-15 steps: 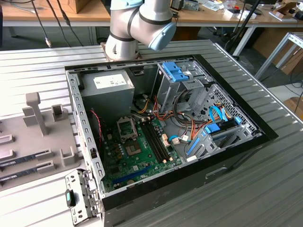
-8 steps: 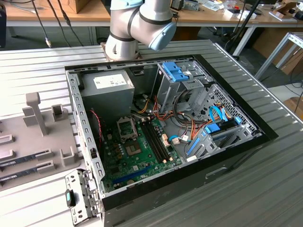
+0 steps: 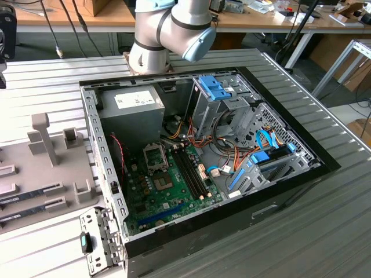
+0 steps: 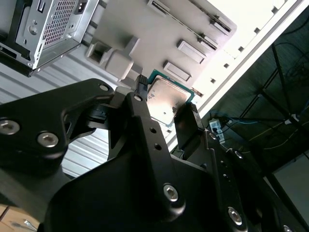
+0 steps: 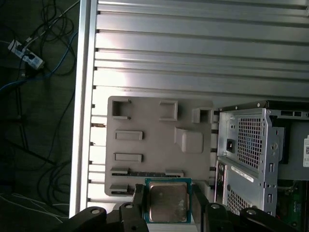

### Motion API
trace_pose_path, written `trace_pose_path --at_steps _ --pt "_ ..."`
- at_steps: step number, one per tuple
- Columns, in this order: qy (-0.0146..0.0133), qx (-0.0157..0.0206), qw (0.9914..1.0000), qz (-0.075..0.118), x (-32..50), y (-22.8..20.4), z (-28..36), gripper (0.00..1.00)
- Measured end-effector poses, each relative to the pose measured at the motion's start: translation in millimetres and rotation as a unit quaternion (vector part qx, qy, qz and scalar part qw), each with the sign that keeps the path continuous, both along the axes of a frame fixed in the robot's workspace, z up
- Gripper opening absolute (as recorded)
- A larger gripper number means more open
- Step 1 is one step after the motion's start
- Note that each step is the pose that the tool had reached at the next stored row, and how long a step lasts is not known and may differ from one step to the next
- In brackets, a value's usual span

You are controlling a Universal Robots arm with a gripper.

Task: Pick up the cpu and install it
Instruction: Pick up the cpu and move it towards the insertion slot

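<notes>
The cpu, a silver square chip with a thin green rim, is clamped between the two black fingers of my gripper in both wrist views. It hangs well above the grey holder tray, over the tray's edge. In the exterior view, the green motherboard lies inside the open computer case. Its silver socket frame sits near the grey power-supply box. The arm rises behind the case.
The grey tray with raised blocks and slots lies on the exterior view's left of the case. Memory slots, cables and blue drive brackets crowd the case. The slatted metal table ends at an edge with floor cables beyond.
</notes>
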State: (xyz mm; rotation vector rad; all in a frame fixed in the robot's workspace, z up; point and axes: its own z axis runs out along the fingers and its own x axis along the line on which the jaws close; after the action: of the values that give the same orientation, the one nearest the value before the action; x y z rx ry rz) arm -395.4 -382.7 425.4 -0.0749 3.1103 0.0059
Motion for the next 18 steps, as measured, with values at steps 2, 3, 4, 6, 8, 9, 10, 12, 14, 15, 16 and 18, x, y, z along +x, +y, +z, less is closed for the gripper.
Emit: trace_pose_path --at_steps 2,3,4,6,8,9,10,12,14,15,16,18 --pt "0.0 0.0 1.0 0.0 1.3 -0.1 -0.1 0.47" --pt "0.0 0.0 1.0 0.0 2.6 -0.3 -0.2 0.47" --pt "0.0 0.0 1.0 0.0 3.9 -0.4 -0.3 0.47" --pt "0.0 0.0 1.0 0.0 5.0 -0.6 -0.4 0.47" --pt "0.0 0.0 1.0 0.0 6.9 -0.8 -0.5 0.47" --pt "0.0 0.0 1.0 0.0 7.5 -0.8 -0.6 0.47" --pt "0.0 0.0 1.0 0.0 8.9 -1.0 -0.7 0.47" --pt "0.0 0.0 1.0 0.0 11.5 -1.3 -0.9 0.47" --pt "0.0 0.0 1.0 0.0 13.7 -1.5 -1.1 0.47" --pt "0.0 0.0 1.0 0.0 14.8 -1.6 -1.2 0.47" --pt "0.0 0.0 1.0 0.0 16.2 -1.8 -1.3 0.47" --pt "0.0 0.0 1.0 0.0 19.3 -2.1 -1.5 0.47"
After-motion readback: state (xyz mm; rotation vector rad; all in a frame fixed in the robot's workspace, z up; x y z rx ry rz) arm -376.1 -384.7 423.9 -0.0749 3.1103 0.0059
